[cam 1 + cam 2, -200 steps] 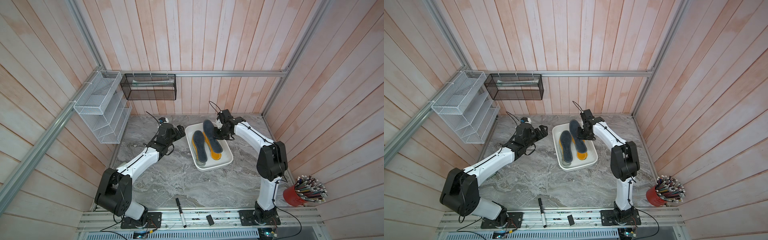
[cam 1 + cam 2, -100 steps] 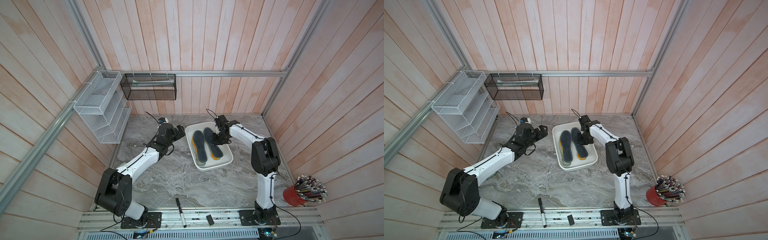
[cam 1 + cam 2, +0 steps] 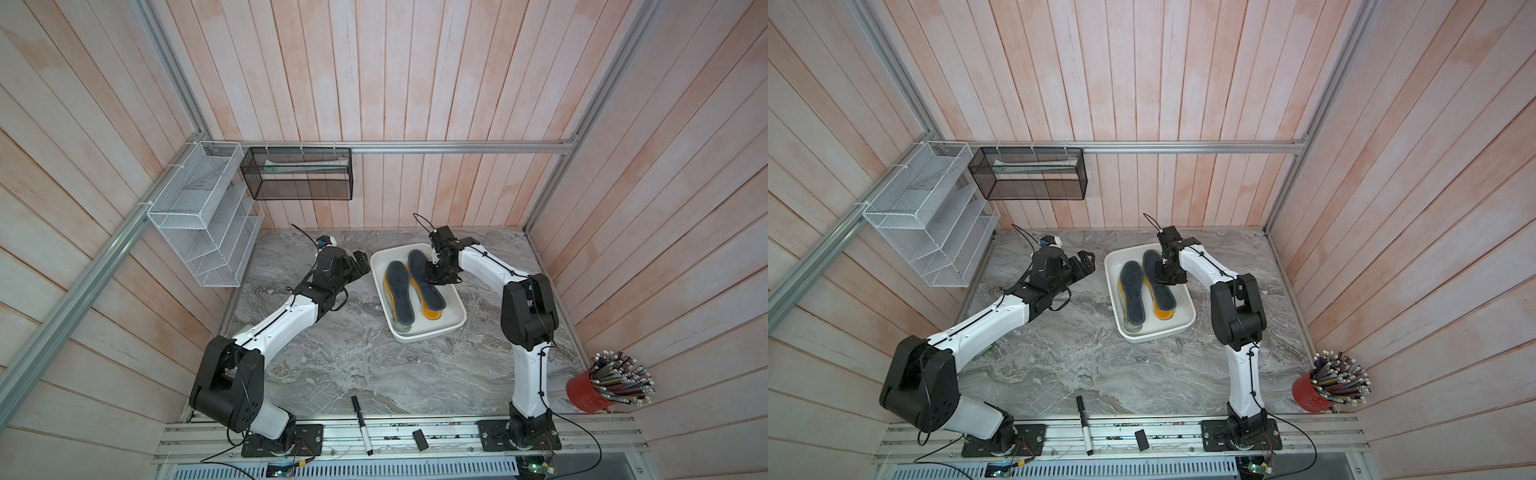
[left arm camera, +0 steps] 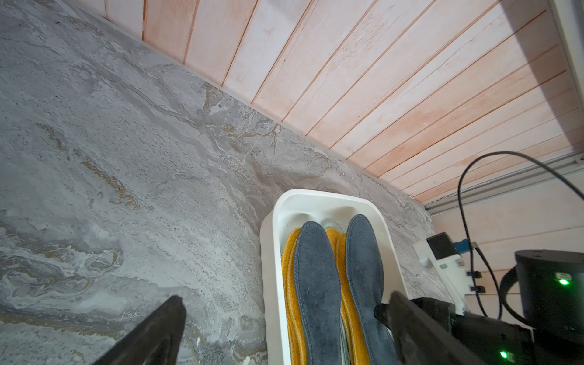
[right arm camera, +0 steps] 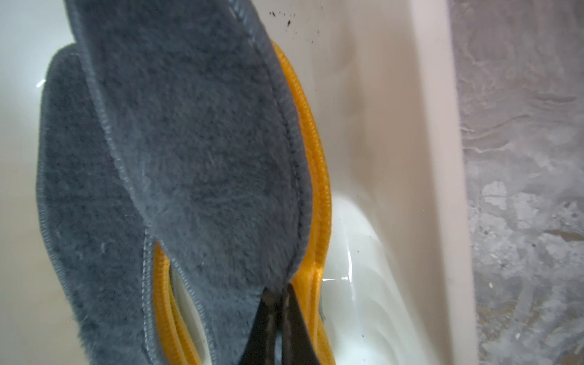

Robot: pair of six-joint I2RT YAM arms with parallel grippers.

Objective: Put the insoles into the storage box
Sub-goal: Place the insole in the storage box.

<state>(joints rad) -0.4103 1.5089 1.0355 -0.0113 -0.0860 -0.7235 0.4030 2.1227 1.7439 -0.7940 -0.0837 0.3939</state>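
The white storage box (image 3: pixel 454 328) (image 3: pixel 1185 328) lies on the marble table at the back middle. Two stacks of insoles lie inside it. A dark grey insole (image 3: pixel 398 296) (image 4: pixel 316 284) tops the left stack. Another dark grey insole (image 3: pixel 428 291) (image 3: pixel 1160 293) (image 5: pixel 202 132) lies on mustard-yellow insoles (image 3: pixel 432 314) (image 5: pixel 319 189). My right gripper (image 3: pixel 430 276) (image 3: pixel 1161 276) (image 5: pixel 278 289) is down in the box, shut on that insole's edge near the middle. My left gripper (image 3: pixel 362 265) (image 3: pixel 1087 263) (image 4: pixel 284 301) hovers open just left of the box's far corner, holding nothing.
A white wire rack (image 3: pixel 208 216) and a black mesh basket (image 3: pixel 299 178) hang on the back left walls. A red cup of pencils (image 3: pixel 586 392) stands at the front right. A marker (image 3: pixel 361 424) and a small black block (image 3: pixel 419 439) lie on the front rail.
My right gripper has lowered the dark grey insole from a tilted, raised pose down onto the yellow stack in the box, and the right arm has folded in. The left arm has stayed still.
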